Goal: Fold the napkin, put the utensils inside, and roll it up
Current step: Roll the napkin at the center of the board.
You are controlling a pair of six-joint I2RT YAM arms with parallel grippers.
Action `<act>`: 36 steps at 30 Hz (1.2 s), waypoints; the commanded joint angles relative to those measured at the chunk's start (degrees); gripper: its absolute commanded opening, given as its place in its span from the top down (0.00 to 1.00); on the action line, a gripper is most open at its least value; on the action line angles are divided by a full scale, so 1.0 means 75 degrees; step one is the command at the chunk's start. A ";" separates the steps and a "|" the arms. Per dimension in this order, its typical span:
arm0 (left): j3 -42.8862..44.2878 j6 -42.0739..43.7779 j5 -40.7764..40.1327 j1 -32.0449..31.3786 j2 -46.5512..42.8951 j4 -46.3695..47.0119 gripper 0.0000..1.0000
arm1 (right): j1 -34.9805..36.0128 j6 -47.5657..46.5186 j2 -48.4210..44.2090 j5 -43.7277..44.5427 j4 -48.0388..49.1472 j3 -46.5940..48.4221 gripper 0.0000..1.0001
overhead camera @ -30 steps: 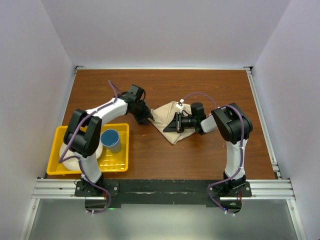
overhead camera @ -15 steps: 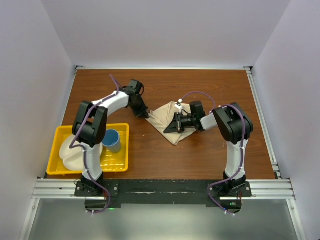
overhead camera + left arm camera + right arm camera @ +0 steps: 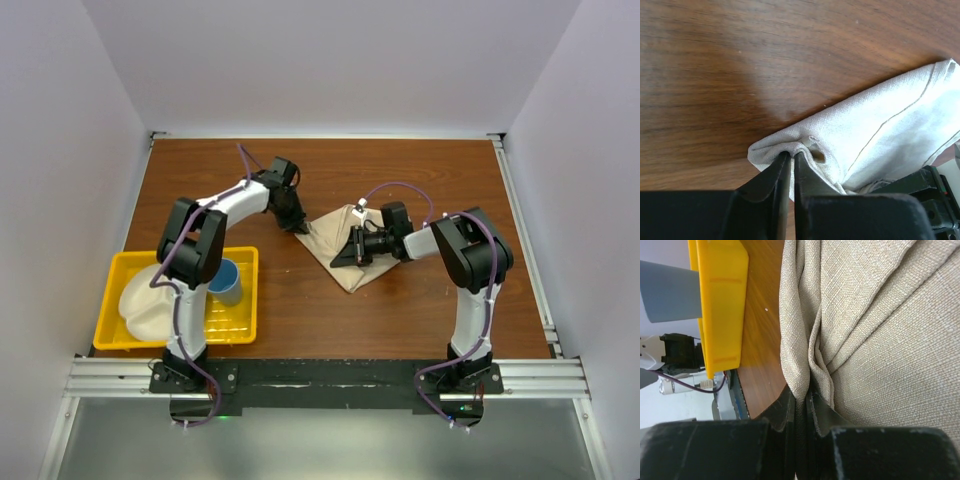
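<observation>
Pinching napkin (image 3: 880,125) corner — left gripper (image 3: 791,157)

Yellow tray (image 3: 232,337), blue cup (image 3: 224,281), front-left

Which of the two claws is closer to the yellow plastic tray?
Left. The left gripper pinches a corner of the beige cloth napkin just past the far right corner of the yellow plastic tray; the right gripper clamps the napkin farther right.

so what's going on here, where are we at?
Both arms are on the napkin, which lies partly folded on the table. The left gripper pinches its left corner; the right gripper pinches a fold near the middle. A cup and plate sit in the yellow tray.
</observation>
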 commanded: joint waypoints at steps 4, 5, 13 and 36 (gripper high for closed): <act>-0.0492 0.0546 -0.0890 -0.0191 -0.1585 -0.0569 0.57 | -0.0031 -0.0780 0.0312 0.1517 -0.1382 -0.0283 1.00; -0.0633 0.0464 -0.0808 -0.0191 -0.1775 -0.0546 0.54 | -0.0019 -0.0606 0.0289 0.1435 -0.1323 -0.0283 1.00; -0.3058 -0.1118 0.0654 -0.0156 -0.3335 0.1500 0.43 | -0.0031 0.1080 -0.0121 0.0942 0.0129 -0.0575 1.00; -0.4630 -0.3966 0.1466 -0.0097 -0.1859 0.5103 0.27 | -0.0066 0.3767 -0.0017 0.0075 0.3364 -0.0939 1.00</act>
